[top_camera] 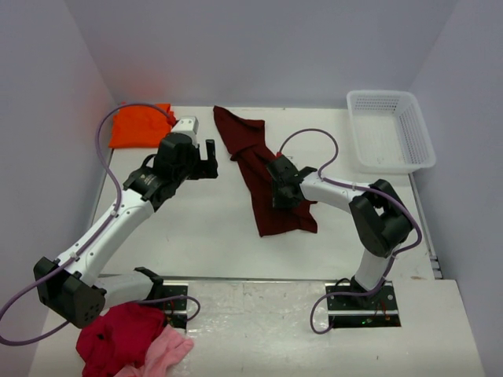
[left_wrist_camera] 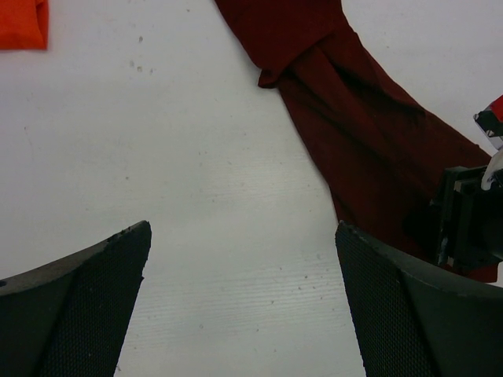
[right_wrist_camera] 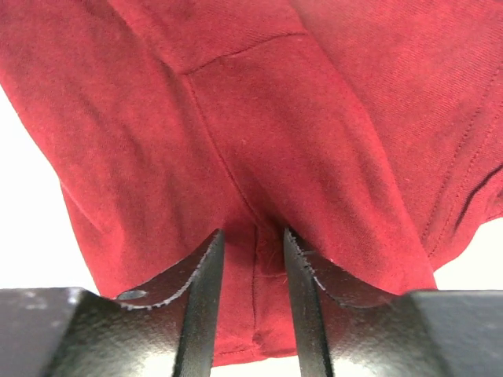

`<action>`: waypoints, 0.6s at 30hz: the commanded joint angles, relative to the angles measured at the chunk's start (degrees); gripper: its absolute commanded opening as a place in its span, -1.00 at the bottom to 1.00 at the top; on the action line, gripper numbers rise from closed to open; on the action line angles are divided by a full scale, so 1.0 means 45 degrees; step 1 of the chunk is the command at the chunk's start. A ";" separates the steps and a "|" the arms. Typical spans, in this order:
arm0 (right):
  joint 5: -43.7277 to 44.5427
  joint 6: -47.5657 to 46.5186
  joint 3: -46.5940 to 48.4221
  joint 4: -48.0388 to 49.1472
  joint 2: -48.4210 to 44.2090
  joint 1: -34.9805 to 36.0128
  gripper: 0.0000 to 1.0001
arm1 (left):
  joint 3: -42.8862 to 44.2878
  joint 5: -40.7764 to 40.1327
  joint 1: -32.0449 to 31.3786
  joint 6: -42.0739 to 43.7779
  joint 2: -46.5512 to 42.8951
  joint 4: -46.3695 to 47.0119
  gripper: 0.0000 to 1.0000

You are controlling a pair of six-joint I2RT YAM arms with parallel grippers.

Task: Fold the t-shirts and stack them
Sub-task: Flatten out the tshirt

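The left gripper (left_wrist_camera: 242, 229) is spread wide over the bare table (top_camera: 204, 236) and holds nothing. It hangs just left of the maroon t-shirt (top_camera: 250, 161).

The right gripper (right_wrist_camera: 252, 232) is down on the middle of this shirt. Its fingers (right_wrist_camera: 200, 290) stand narrow with a raised ridge of cloth between them, and only the right one touches it. The ridge is not yet pinched.

The maroon shirt lies as a long crumpled strip from the far edge toward the table centre. The orange t-shirt (top_camera: 140, 126) lies folded in the far left corner.

A white basket (top_camera: 391, 166) stands in the far right corner, its mesh floor showing. A crimson garment (top_camera: 118, 334) and a pink garment (top_camera: 167, 353) are heaped at the near left corner, beside the left arm's base.
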 commanded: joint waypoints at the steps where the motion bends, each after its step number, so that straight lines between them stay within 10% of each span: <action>1: 0.0807 0.0418 0.0171 -0.0205 -0.0375 -0.0026 -0.25 | -0.0200 0.0206 -0.0041 0.0273 -0.0294 0.0513 1.00; 10: 0.0866 0.0575 0.0366 -0.0323 -0.0433 -0.0026 -0.98 | -0.0376 0.0226 -0.0041 0.0293 -0.0372 0.0572 1.00; 18: 0.1705 0.0126 0.1634 -0.1724 -0.1799 0.0949 -1.00 | -0.0766 0.0284 -0.0041 0.0215 -0.0489 0.0708 1.00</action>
